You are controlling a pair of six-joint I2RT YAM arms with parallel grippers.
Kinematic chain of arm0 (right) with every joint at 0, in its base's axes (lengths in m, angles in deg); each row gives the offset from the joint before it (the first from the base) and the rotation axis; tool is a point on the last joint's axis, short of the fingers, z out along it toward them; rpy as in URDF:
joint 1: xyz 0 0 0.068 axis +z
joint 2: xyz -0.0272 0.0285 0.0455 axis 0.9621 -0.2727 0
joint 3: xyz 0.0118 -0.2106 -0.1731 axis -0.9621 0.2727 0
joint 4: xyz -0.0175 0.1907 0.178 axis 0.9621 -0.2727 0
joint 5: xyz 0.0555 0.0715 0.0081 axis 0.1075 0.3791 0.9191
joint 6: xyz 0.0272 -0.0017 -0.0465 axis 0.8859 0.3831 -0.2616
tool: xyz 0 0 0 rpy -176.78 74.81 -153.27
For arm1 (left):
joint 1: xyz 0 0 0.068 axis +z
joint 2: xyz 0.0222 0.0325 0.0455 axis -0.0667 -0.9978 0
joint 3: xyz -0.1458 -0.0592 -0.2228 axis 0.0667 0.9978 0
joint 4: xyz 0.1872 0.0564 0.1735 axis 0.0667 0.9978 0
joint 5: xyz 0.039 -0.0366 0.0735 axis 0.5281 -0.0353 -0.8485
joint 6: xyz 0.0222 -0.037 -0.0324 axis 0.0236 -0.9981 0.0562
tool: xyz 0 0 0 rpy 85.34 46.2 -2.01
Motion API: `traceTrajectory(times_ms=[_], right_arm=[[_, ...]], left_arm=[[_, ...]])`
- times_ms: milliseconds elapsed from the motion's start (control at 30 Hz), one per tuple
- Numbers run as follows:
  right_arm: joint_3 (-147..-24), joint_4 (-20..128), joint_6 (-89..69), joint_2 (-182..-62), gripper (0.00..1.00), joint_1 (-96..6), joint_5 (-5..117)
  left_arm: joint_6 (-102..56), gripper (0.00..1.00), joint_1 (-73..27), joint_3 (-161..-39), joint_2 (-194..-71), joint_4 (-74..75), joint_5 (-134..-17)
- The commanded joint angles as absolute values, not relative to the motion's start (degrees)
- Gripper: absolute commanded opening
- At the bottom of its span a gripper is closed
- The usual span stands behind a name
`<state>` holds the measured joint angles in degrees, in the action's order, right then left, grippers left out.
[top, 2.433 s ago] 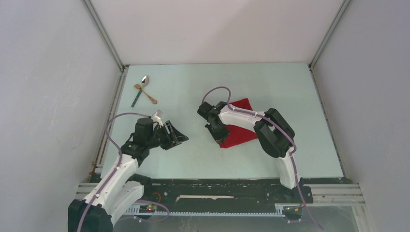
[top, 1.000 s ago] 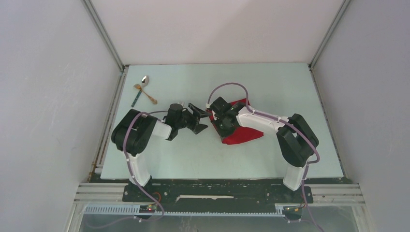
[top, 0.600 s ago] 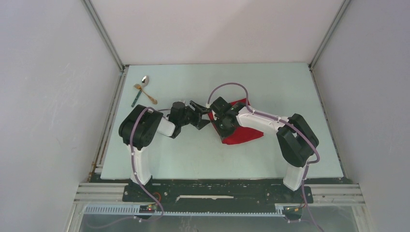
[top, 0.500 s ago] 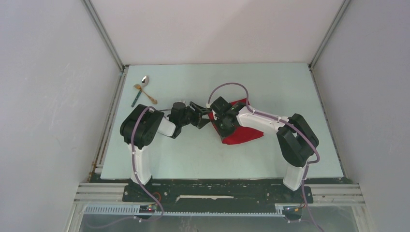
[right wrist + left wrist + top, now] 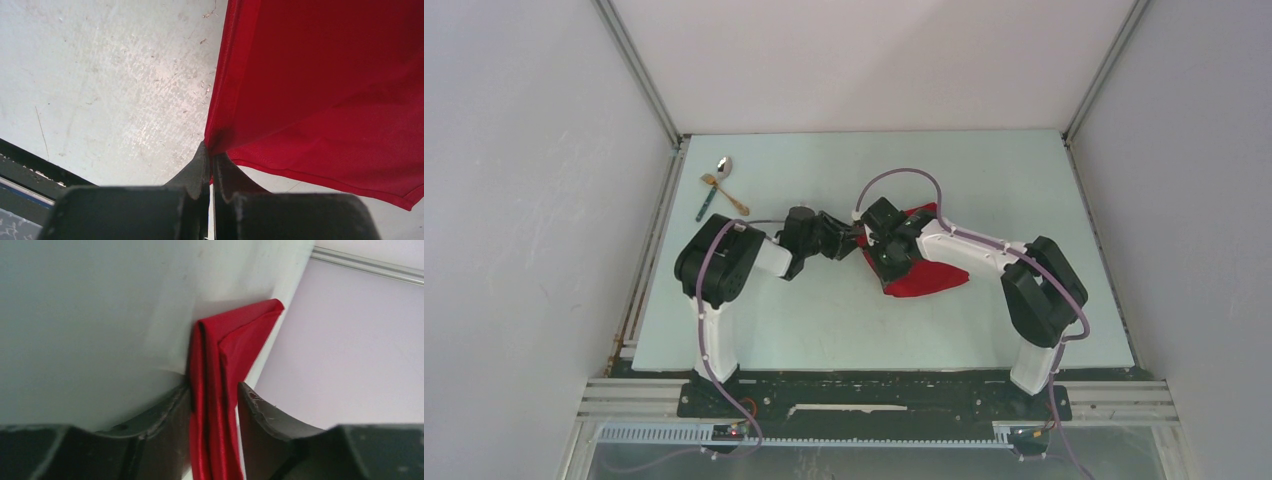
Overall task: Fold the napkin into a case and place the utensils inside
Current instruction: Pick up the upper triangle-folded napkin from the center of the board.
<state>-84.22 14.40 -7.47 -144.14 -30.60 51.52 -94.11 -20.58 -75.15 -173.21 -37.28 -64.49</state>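
The napkin [image 5: 927,277] lies folded near the middle of the tabletop [image 5: 824,320], a little toward the right edge. The right end effector [image 5: 211,161] is clamped on its edge. The left end effector [image 5: 214,392] has its fingers on both sides of a raised fold (whether they press it, I cannot tell). The utensils [image 5: 718,190] lie near the far left corner.

Bright, even diffuse light from above, soft faint shadows on the table [image 5: 824,320], no hard glare, top view sharp, wrist views softer — near fingers [image 5: 160,425] blurred, napkin [image 5: 325,75] saturated red with mild sheen.
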Motion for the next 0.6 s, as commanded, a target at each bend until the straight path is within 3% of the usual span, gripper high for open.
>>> traceTrajectory(times_ms=[0,67,200,300,567], right_arm=[[-84.2,15.4,-8.1,-141.4,0.00,-30.8,51.6],[-84.1,15.5,-8.2,-141.7,0.00,-30.5,51.6],[-83.9,16.2,-8.0,-141.8,0.00,-29.5,51.9],[-83.9,16.3,-7.4,-141.9,0.00,-27.4,52.5],[-83.3,22.1,0.3,-137.2,0.00,-16.2,59.4]], left_arm=[[-88.9,0.43,-21.0,-76.7,-172.1,-30.8,-69.1],[-86.7,0.36,-20.9,-78.0,-171.1,-28.3,-70.0],[-84.0,0.11,-20.2,-79.8,-169.1,-26.2,-70.2],[-81.6,0.01,-19.5,-79.3,-165.4,-23.4,-70.7],[-75.2,0.00,-13.9,-67.8,-140.0,-7.5,-70.8]])
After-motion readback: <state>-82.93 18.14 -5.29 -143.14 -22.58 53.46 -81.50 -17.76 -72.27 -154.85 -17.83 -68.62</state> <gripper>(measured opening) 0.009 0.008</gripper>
